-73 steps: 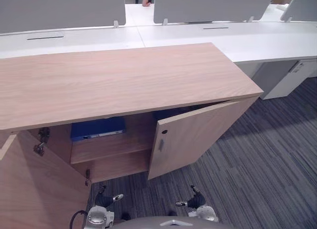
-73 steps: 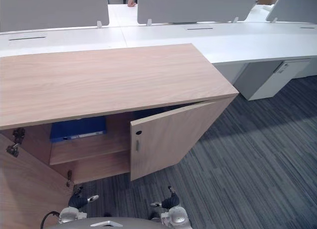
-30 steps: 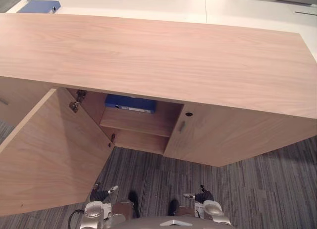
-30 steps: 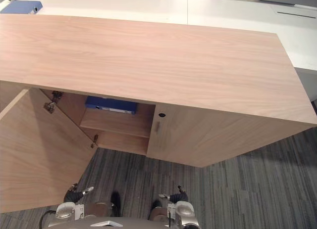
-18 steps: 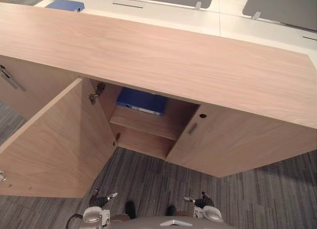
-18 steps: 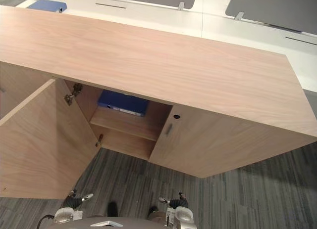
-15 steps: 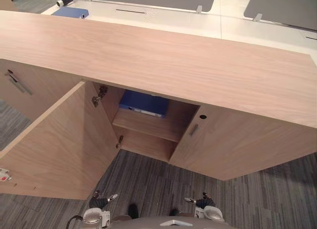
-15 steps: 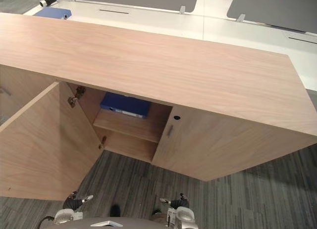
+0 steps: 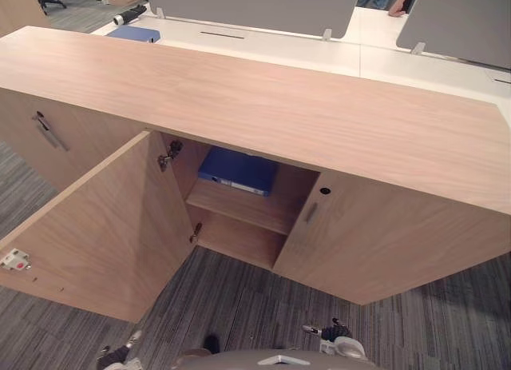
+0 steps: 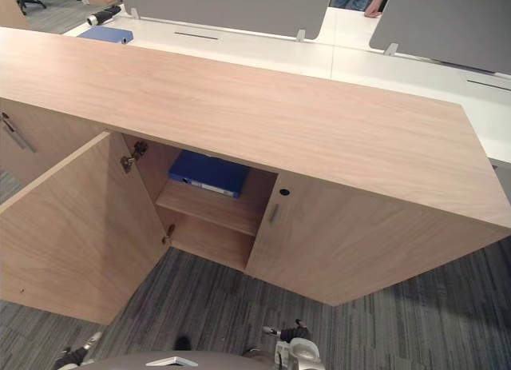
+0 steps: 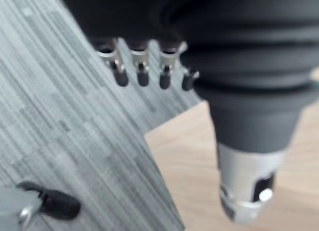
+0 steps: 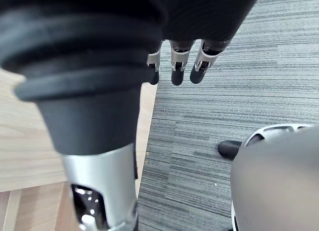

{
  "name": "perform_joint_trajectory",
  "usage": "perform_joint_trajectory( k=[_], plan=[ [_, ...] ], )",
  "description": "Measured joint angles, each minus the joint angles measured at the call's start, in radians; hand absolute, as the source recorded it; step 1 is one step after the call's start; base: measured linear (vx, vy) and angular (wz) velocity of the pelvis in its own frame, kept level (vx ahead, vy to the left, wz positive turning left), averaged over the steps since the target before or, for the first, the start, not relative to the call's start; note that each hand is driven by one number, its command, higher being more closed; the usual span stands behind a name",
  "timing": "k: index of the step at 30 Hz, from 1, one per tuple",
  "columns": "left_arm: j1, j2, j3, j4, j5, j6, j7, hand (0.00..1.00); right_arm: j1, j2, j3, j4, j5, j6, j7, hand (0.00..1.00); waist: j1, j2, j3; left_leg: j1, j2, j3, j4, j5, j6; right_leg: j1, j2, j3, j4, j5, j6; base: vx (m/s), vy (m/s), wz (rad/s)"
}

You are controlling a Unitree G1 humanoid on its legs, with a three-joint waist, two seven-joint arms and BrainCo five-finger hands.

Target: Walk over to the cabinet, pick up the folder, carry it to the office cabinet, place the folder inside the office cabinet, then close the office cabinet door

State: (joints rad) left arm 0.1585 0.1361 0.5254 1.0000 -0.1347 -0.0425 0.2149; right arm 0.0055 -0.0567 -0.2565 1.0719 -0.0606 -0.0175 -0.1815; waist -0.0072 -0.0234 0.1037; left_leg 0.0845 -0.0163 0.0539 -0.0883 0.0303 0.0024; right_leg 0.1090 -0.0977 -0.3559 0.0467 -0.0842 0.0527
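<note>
Folder (image 9: 238, 171) on upper shelf (image 9: 249, 211) beside wide-open left door (image 9: 104, 226)

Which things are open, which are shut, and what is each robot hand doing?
Left cabinet door: swung wide open.
Right cabinet door: nearly shut.
Blue folder: lying flat on the shelf inside.
Left robot hand: open, empty.
Right robot hand: open, empty.
Second blue folder: lying on the white desk behind.

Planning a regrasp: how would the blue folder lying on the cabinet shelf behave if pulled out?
The blue folder looks thick and boxy, so probably stiff, not floppy. Lying flat on the shelf, it should slide rather than tip. Its smooth cover may slip.
</note>
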Motion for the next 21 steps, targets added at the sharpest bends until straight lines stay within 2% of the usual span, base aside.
perform_joint_trajectory(
  k=[6,10,13,16,21],
  plan=[
    [-0.008,0.148,0.109,-0.009,0.001,-0.001,0.000,0.00,0.000,-0.019,0.016,0.004,-0.017,0.001,0.004,0.00,0.013,-0.003,0.002,0.001,-0.004,-0.004,0.000,-0.004,0.008,0.013,0.001,-0.005,-0.013,0.007,0.006,0.04,-0.004,0.02],
    [-0.028,0.254,0.113,-0.054,0.002,-0.008,-0.004,0.00,0.001,-0.040,0.049,0.004,-0.017,-0.001,0.007,0.00,0.031,-0.011,0.001,0.001,-0.006,-0.005,0.000,-0.011,0.009,0.018,0.002,-0.005,-0.019,0.010,0.008,0.05,-0.001,0.02],
    [-0.044,0.312,0.103,-0.089,0.003,-0.024,-0.011,0.00,0.002,-0.040,0.065,0.003,-0.017,-0.003,0.008,0.00,0.032,-0.014,0.001,0.006,-0.009,-0.018,0.000,-0.016,0.009,0.029,0.003,0.007,-0.023,0.008,0.006,0.04,0.001,0.12],
    [-0.068,0.335,0.083,-0.089,0.006,-0.035,-0.025,0.00,0.010,-0.041,0.091,0.001,-0.017,-0.005,0.013,0.00,0.035,-0.015,0.001,0.005,-0.011,-0.023,0.000,-0.018,0.008,0.029,0.002,0.040,-0.023,0.007,0.003,0.01,0.015,0.09],
    [-0.073,0.339,-0.011,-0.126,0.021,-0.040,-0.049,0.00,0.019,-0.042,0.098,-0.001,-0.017,-0.005,0.029,0.00,0.041,-0.020,-0.001,0.006,-0.010,-0.022,0.000,-0.019,0.007,0.029,0.002,0.049,-0.023,0.006,0.003,0.00,0.000,0.00]
  ],
)
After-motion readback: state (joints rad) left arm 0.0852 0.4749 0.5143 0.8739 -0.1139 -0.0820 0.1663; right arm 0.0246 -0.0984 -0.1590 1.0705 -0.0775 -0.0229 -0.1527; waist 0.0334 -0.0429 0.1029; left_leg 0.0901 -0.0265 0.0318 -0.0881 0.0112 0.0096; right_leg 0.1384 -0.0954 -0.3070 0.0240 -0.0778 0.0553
